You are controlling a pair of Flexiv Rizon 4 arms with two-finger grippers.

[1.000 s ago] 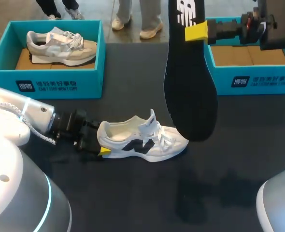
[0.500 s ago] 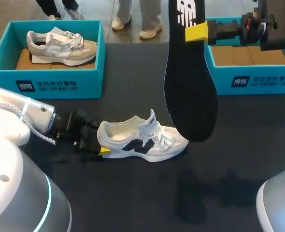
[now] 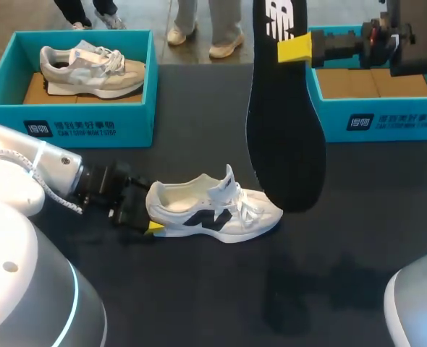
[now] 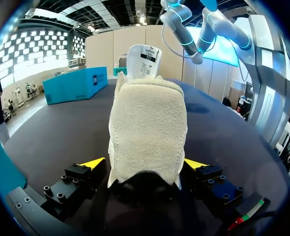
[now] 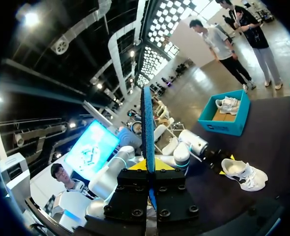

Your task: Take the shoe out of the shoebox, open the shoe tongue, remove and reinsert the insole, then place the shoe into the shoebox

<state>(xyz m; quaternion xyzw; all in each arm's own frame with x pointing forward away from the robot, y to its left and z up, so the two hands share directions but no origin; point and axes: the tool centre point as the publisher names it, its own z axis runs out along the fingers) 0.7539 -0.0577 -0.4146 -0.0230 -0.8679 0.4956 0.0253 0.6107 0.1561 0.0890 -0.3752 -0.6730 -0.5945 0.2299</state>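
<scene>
Nearest us on the dark table (image 3: pixel 199 303), our left claw (image 3: pixel 151 211) clamps the heel of the white shoe (image 3: pixel 221 210), one yellow tip on each side. The shoe stands on its sole outside both boxes, toe toward our right. Beyond it our right claw (image 3: pixel 294 48) pinches the black insole (image 3: pixel 286 130) near its heel end, and the insole hangs upright in the air. Farthest back stand the left shoebox (image 3: pixel 69 119), holding a beige shoe (image 3: pixel 90 69), and the right shoebox (image 3: pixel 387 119).
</scene>
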